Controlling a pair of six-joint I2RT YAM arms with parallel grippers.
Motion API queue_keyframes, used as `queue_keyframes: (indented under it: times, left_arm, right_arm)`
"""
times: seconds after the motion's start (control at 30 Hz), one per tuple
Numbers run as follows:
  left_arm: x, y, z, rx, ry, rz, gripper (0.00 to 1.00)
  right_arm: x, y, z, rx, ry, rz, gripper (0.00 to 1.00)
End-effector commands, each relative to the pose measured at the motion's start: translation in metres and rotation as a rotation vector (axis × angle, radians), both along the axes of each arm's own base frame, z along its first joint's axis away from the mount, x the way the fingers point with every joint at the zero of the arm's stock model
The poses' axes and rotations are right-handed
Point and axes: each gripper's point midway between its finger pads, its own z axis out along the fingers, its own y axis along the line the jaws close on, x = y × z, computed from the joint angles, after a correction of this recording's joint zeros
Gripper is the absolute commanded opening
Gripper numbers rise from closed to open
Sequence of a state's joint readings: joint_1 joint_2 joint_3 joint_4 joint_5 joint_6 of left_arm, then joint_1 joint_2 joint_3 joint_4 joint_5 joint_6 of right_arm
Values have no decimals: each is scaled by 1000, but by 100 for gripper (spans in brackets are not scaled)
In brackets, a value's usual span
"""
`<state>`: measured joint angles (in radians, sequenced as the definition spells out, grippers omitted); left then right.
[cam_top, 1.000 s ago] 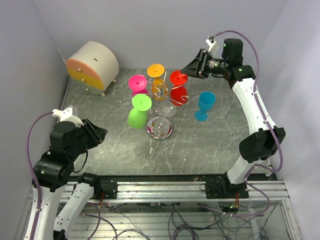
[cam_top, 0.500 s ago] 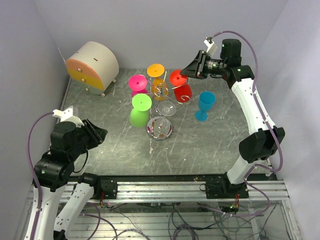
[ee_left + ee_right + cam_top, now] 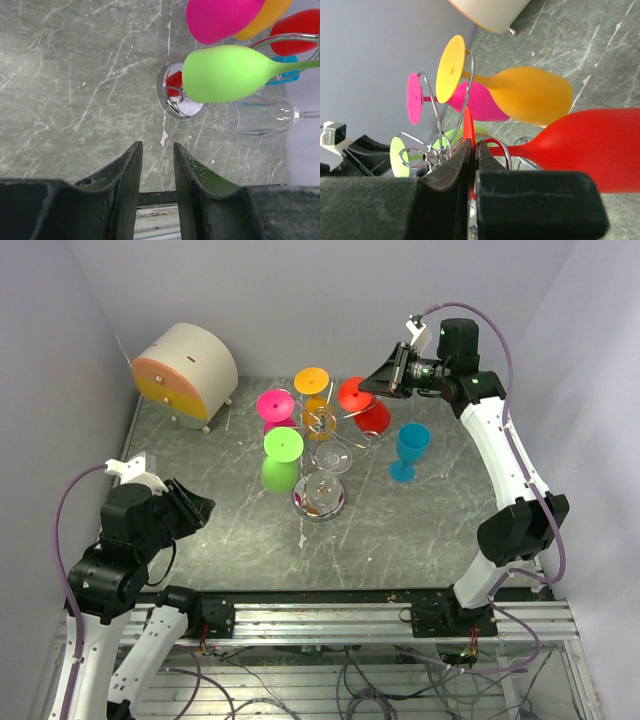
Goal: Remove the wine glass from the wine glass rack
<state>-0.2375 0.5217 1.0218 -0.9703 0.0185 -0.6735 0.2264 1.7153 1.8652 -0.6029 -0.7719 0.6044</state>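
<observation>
Closed within the last second, the right gripper (image 3: 471, 150) now pinches the foot rim of the red wine glass (image 3: 580, 145), which hangs on the two o'clock arm of the wine glass rack (image 3: 318, 502). I would slide it outward along the hook, level and clear of the orange glass (image 3: 525, 95). The left gripper (image 3: 156, 150) hangs half-parted and empty at seven o'clock. Around them are a grey marbled table (image 3: 220, 540), lilac walls (image 3: 300, 300) and a blue glass (image 3: 410, 445) at three.

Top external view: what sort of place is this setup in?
Likely a robotics lab test cell, not a home: plain lilac walls box in a marble-patterned table, with an aluminium mounting rail and loose cables at its near edge.
</observation>
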Motion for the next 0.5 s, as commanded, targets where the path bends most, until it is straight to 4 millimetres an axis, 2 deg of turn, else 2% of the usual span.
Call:
queue_keyframes:
  times: [0.0, 0.27, 0.47]
  left_arm:
    - [-1, 3, 6, 4, -20, 12, 42]
    - [-3, 4, 7, -2, -25, 16, 42]
    - [-3, 3, 5, -2, -19, 16, 42]
  right_arm:
    - [3, -3, 14, 32, -25, -59, 0]
    - [6, -14, 30, 167, -23, -149, 0]
    - [1, -26, 42, 221, -37, -191, 0]
